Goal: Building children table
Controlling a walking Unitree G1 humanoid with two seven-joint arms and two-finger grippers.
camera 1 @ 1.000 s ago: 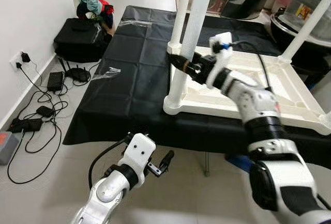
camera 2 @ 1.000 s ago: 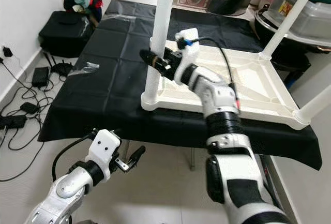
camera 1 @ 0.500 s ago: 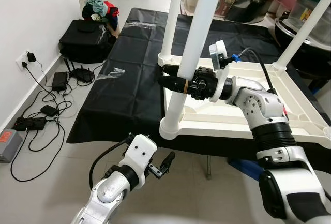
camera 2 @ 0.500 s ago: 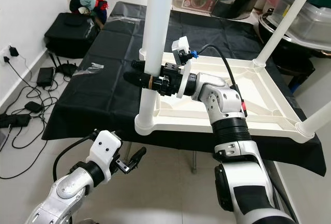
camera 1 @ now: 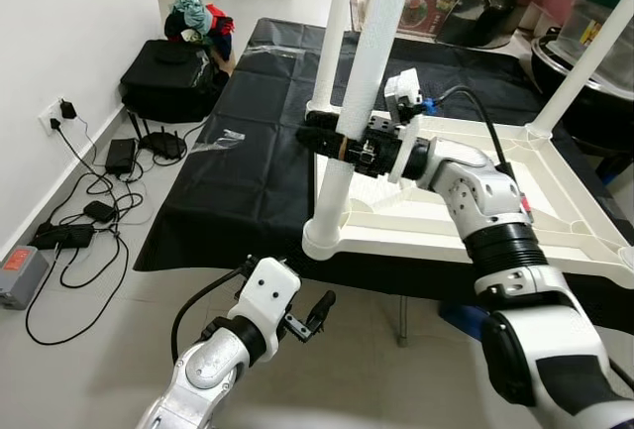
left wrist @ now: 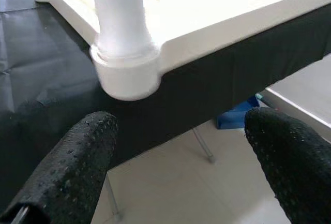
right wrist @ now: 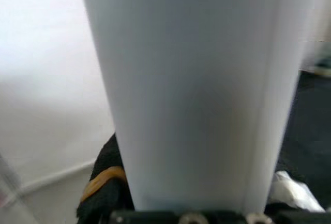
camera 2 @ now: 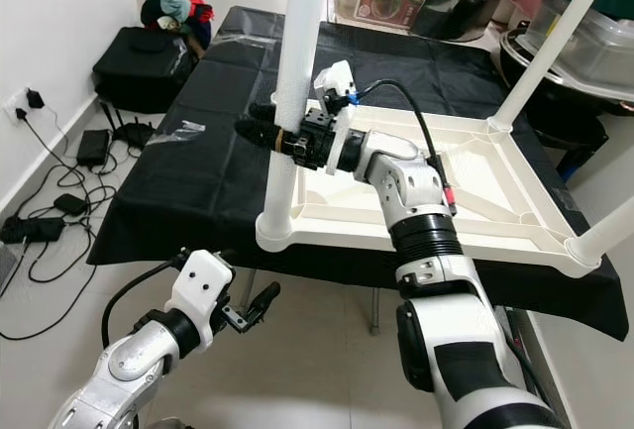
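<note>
Left gripper (camera 1: 315,312) nearest, low over pale floor tiles (camera 1: 99,370), fingers (left wrist: 72,167) spread wide with nothing between. Beyond it, black-draped work table (camera 1: 248,176), white children's table top (camera 1: 515,206) lying upside down on the cloth, legs pointing up. Right gripper (camera 2: 260,129) clamped around near-corner leg (camera 1: 352,122), partway up from its round socket (camera 1: 327,241) at the top's corner. Further back, far-corner leg (camera 1: 573,70) rising from opposite corner. Off left along wall: tangle of cables and adapters (camera 1: 84,221), black bag (camera 1: 168,77), bundle of clothes (camera 1: 198,21).
</note>
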